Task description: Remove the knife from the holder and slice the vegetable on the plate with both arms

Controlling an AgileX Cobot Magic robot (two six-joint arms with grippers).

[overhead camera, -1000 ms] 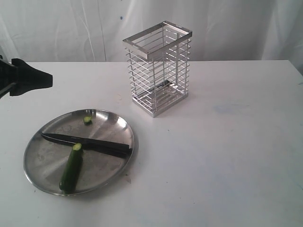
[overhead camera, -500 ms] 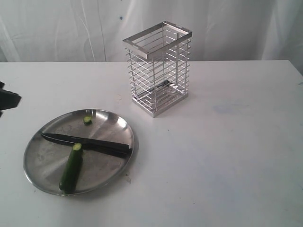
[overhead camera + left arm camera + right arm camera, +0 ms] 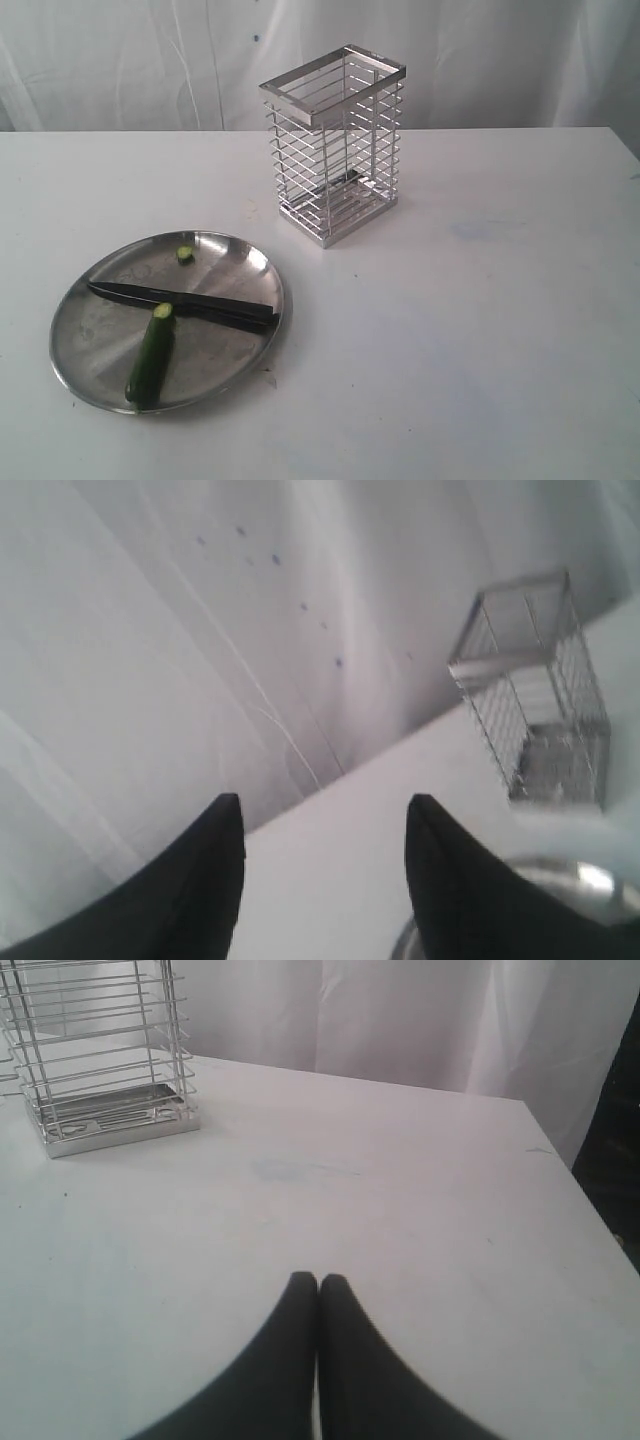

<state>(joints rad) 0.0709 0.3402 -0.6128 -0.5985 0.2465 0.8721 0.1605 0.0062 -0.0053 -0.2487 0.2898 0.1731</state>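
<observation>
Slicing looks done: knife [image 3: 185, 303] lies on the plate [image 3: 100, 335] beside the cut vegetable [image 3: 152, 357], holder [image 3: 335, 145] empty, left gripper [image 3: 325, 825] spread, right gripper [image 3: 318, 1295] pressed together

No text, label, brand, number or sign can be read in any of the three views. The slim black knife [image 3: 185, 303], the round shiny steel plate [image 3: 80, 375], the tall wire-mesh metal holder [image 3: 335, 145] and the white tabletop [image 3: 480, 330] all show plain, unmarked surfaces.
</observation>
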